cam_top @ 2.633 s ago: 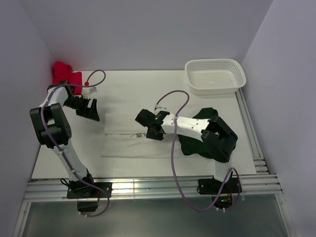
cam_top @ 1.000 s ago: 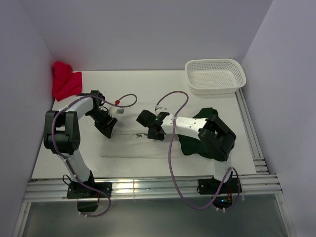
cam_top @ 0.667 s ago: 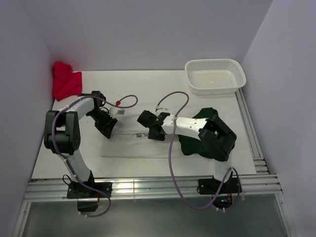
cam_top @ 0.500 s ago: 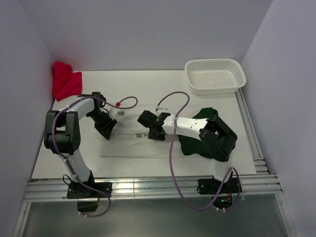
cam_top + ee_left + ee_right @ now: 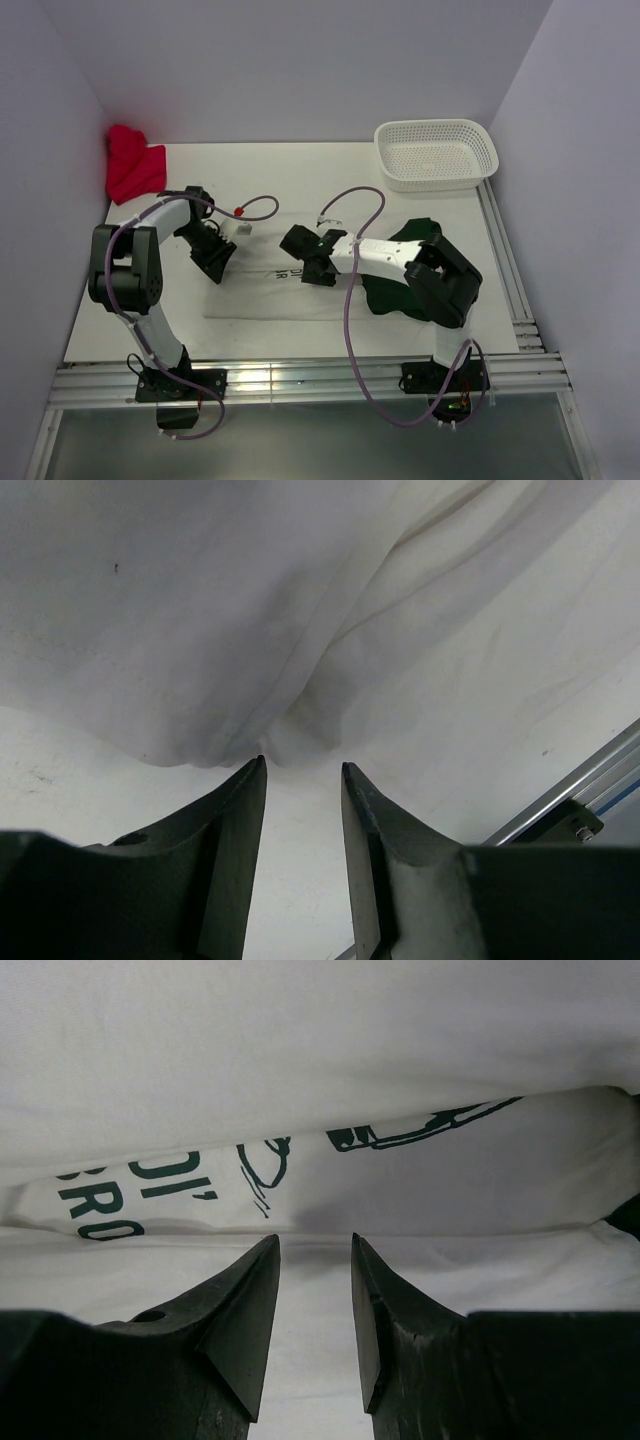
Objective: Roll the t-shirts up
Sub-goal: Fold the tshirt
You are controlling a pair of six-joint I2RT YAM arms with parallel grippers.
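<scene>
The off-white t-shirt (image 5: 258, 296) lies flat in the middle of the table, with dark lettering (image 5: 100, 1200) on a folded strip. Most of the dark green t-shirt (image 5: 383, 293) is bunched under my right arm. My left gripper (image 5: 213, 265) is low at the off-white shirt's left edge. In the left wrist view its gripper (image 5: 303, 764) is open, tips just touching the cloth's rim (image 5: 250, 600), bare table between the fingers. My right gripper (image 5: 308, 268) sits on the shirt's middle. In the right wrist view that gripper (image 5: 313, 1239) is open, pointing at the lettered fold, nothing pinched.
A red cloth (image 5: 130, 165) is heaped in the back left corner. A white mesh basket (image 5: 437, 152) stands at the back right. Metal rails run along the near edge (image 5: 300, 378) and the right side (image 5: 505, 260).
My left arm swung in from the far left to the off-white shirt's left edge, and its jaws have narrowed a lot. The right arm has hardly moved.
</scene>
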